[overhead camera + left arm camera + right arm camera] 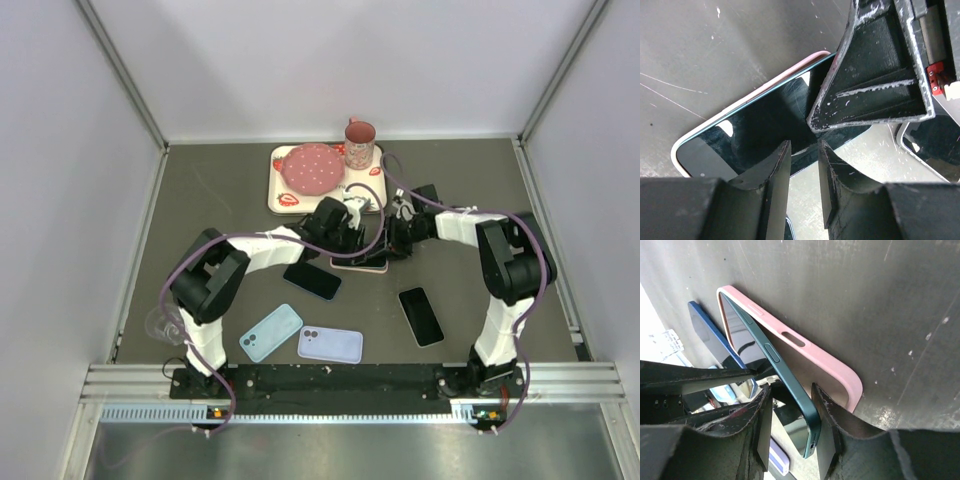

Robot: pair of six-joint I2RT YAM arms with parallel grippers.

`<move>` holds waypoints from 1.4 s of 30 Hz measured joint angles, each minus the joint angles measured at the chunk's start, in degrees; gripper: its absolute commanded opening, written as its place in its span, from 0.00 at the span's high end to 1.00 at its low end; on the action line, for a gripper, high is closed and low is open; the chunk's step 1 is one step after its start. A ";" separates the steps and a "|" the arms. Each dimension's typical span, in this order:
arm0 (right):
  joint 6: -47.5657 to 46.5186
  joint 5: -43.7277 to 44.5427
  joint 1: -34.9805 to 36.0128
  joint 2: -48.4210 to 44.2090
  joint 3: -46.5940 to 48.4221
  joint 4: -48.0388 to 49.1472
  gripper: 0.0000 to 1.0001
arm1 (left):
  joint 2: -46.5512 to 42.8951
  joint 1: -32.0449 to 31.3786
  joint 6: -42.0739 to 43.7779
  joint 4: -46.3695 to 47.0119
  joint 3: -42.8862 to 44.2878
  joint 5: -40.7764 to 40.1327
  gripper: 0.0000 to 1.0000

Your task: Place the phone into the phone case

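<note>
The right pincer (791,392) seemed to pinch the phone (762,342) by its near end. The dark green edge ran between the two fingers and touched one of them, though the other contact was not plain. The phone stood tilted. Its far end met the pink phone case (815,357) at the corner beyond the fingertips, and its near end was raised away, so that the inside of the case showed beside it.

The left pincer (803,150) was partly open, with a clear gap between the fingers, and it held nothing that I could see. Its tips were at the near edge of the glass, just below a finger (875,80) of the right pincer.

In my judgement the main danger was the case. Nothing held it, so a push on the phone could slide it over the table (865,290) instead of seating the phone. If the raised end were pressed down while the far end was not fully under the lip, the phone might spring out or jam across a corner. The two pincers were very crowded and could knock each other. The glass might also slip from the fingers.

In the top view both pincers covered the phone and the case only partly. Both wrist views cut off part of the case. Whether the far end truly sat under the lip, I could not tell.
</note>
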 measured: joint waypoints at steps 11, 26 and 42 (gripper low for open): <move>-1.40 6.19 2.56 -0.24 3.65 -6.36 0.57 | 1.09 0.00 -0.15 -0.50 1.75 -0.92 0.71; -3.54 14.60 5.73 -0.98 6.95 -12.57 0.51 | 3.10 0.90 -1.68 -1.97 4.50 -2.01 0.76; -4.04 20.55 7.34 -1.05 9.22 -16.68 0.48 | 4.76 1.14 -3.39 -0.94 5.92 -1.77 0.80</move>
